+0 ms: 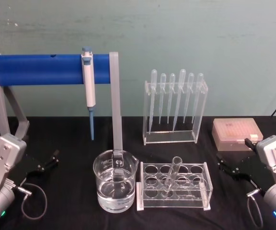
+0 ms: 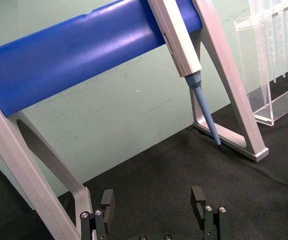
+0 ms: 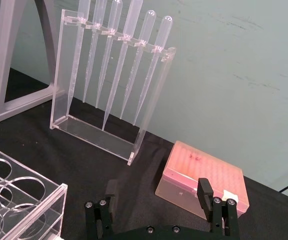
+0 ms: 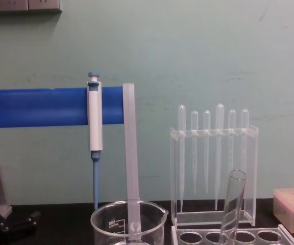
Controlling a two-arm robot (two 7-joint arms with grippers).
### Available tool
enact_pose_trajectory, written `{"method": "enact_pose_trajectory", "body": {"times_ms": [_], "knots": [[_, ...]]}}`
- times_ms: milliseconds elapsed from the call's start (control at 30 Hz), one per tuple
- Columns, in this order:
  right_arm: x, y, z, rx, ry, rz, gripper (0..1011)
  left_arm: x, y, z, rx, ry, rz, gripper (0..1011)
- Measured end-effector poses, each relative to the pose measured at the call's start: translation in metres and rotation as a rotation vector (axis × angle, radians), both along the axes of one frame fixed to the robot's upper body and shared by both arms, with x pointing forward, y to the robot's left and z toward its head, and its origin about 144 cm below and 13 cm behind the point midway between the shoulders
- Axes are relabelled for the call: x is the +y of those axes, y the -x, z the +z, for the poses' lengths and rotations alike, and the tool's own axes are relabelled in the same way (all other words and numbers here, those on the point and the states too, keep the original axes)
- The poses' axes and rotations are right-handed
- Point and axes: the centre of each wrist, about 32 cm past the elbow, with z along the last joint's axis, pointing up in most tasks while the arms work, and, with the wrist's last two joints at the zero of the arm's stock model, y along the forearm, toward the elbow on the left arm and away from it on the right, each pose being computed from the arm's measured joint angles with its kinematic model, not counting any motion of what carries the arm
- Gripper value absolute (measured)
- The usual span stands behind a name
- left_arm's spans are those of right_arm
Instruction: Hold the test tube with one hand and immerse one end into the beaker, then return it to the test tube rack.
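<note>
The test tube [image 1: 170, 176] leans tilted in a clear rack [image 1: 202, 195], open end up; in the chest view the test tube [image 4: 233, 201] rises above the rack. Left of the rack stands the beaker [image 1: 115, 181], part full of clear liquid, its rim [image 4: 129, 210] low in the chest view. My left gripper [image 1: 49, 162] rests open on the black table at the left, nothing between its fingers [image 2: 106, 201]. At the right of the table, beside the rack, my right gripper [image 1: 229, 165] is likewise open and empty, fingers [image 3: 204, 189] spread wide.
A grey stand with a blue bar [image 1: 42, 69] holds a white-and-blue pipettor [image 1: 88, 84] behind the beaker. A clear holder with several plastic pipettes [image 1: 175, 103] stands behind the rack. A pink tip box [image 1: 237, 134] sits at the back right.
</note>
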Motion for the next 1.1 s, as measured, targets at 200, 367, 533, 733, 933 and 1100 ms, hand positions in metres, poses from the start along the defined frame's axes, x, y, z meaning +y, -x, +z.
{"method": "enact_pose_trajectory", "body": {"times_ms": [200, 367, 533, 733, 933, 1100], "knots": [[0.0000, 0.0000, 0.0000, 0.000, 0.000, 0.000, 1003, 0.0000, 0.0000, 0.0000, 0.000, 0.000, 0.000, 1000], [0.0000, 0.0000, 0.0000, 0.000, 0.000, 0.000, 1003, 0.0000, 0.0000, 0.0000, 0.000, 0.000, 0.000, 1000], [0.0000, 0.0000, 0.0000, 0.000, 0.000, 0.000, 1003, 0.0000, 0.0000, 0.0000, 0.000, 0.000, 0.000, 1000], [0.0000, 0.0000, 0.0000, 0.000, 0.000, 0.000, 1003, 0.0000, 0.0000, 0.0000, 0.000, 0.000, 0.000, 1000], [0.0000, 0.0000, 0.0000, 0.000, 0.000, 0.000, 1003, 0.0000, 0.0000, 0.0000, 0.000, 0.000, 0.000, 1000], [-0.0049, 0.0000, 0.0076, -0.036, -0.004, -0.002, 1003, 0.0000, 0.0000, 0.0000, 0.000, 0.000, 0.000, 1000]]}}
